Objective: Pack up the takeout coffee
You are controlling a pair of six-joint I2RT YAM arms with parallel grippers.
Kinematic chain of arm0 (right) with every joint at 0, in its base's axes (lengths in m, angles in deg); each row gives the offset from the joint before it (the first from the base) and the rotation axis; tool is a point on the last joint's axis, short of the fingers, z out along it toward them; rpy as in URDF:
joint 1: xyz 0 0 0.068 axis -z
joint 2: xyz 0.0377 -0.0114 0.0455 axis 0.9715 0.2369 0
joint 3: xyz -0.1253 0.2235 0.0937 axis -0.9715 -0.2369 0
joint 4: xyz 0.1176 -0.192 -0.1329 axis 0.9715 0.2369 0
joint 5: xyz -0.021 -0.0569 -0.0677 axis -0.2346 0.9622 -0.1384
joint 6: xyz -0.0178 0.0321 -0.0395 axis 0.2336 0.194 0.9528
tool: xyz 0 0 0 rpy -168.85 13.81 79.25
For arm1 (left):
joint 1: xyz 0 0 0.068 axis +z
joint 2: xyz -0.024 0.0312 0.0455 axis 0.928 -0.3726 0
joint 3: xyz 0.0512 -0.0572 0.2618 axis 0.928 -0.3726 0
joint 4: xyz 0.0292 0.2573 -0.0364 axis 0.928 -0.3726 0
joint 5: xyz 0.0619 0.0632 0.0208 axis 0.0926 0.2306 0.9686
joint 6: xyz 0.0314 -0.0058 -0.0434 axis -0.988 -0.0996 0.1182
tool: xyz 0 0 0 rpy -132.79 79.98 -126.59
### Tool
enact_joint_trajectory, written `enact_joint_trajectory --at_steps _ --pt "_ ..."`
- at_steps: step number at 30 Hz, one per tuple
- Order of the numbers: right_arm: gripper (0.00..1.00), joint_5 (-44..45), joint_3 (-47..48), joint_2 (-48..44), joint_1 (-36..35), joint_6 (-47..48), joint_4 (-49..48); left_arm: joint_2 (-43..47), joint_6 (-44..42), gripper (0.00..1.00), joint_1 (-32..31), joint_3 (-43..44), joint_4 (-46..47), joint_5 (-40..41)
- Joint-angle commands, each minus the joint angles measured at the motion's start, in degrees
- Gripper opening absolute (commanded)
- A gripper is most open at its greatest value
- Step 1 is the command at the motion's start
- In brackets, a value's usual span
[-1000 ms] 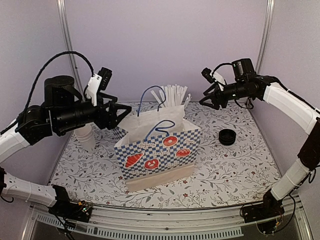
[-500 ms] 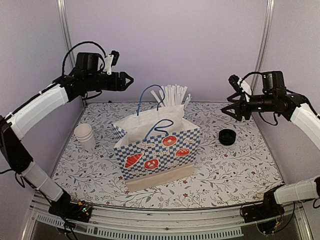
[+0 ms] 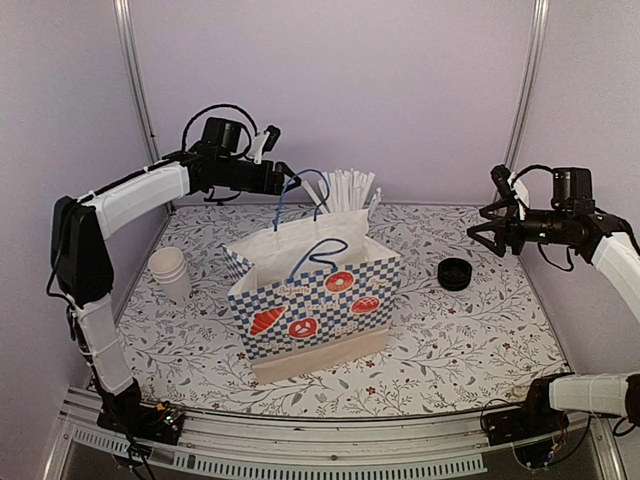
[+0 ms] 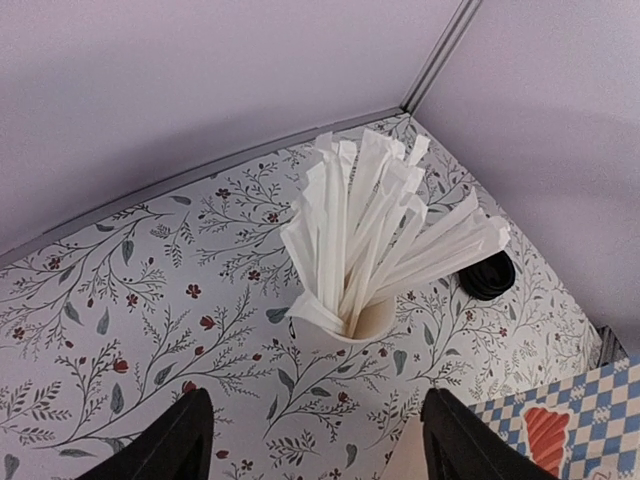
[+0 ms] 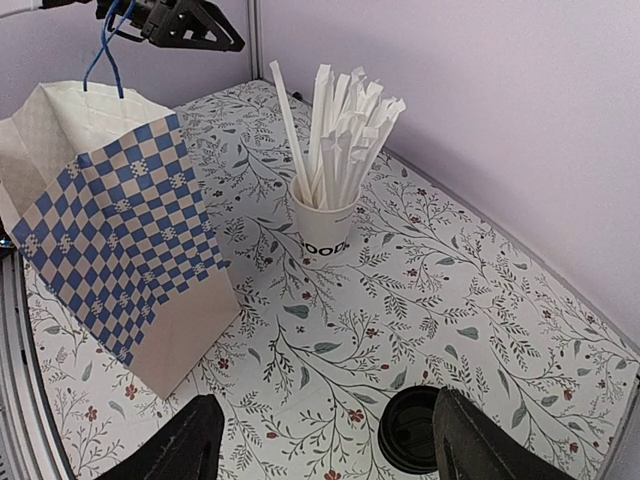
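Observation:
No lidded takeout coffee shows in any view; the inside of the paper bag [image 3: 315,300] is hidden. My left gripper [image 3: 285,182] hangs open in the air at the back, beside the bag's rear blue handle [image 3: 300,190], with nothing between its fingers [image 4: 185,440]. Below it stands the straw cup [image 4: 365,310]. At the right my right gripper [image 3: 483,225] is open and empty, above and behind the black lid [image 3: 455,273]. That lid [image 5: 415,430] lies on the table, well below its fingers.
A stack of plain white cups [image 3: 172,272] stands at the left, apart from the checkered bag [image 5: 110,230]. The white cup of straws [image 3: 350,190] stands behind the bag. Lilac walls close the back and both sides.
The left gripper came down from the bag's left side and swung right to the rear handle. The right gripper pulled away rightward and down, its jaws widening.

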Motion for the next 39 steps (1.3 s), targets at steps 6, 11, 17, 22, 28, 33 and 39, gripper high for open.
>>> enact_joint_trajectory --at_steps 6,11,17,22,28,33,39 --pt "0.75 -5.03 -3.10 -1.83 1.89 -0.63 -2.46 -7.32 1.53 0.66 0.32 5.60 3.75 -5.15" --pt "0.75 -6.15 -4.00 -2.34 2.02 -0.73 -2.64 -9.99 3.25 0.60 0.29 6.46 6.70 -5.79" --pt "0.75 -6.83 -3.61 -2.13 3.81 -0.72 -2.08 -12.94 4.35 0.48 0.33 8.82 8.24 -5.53" --pt "0.75 -7.14 -4.26 -1.79 3.83 -0.66 -2.78 -14.35 5.20 0.30 0.31 9.71 10.68 -6.64" --pt "0.75 -7.53 -4.01 -1.00 3.82 -0.63 -2.86 -14.42 5.14 0.09 0.20 11.40 9.20 -6.96" --pt "0.75 -7.55 -4.25 -0.68 3.86 -0.63 -3.18 -10.92 3.18 0.00 -0.63 11.04 5.80 -4.37" --pt "0.75 -7.96 -4.10 -0.08 3.85 -0.80 -3.45 -5.66 0.42 0.00 -1.95 10.88 3.15 -1.39"
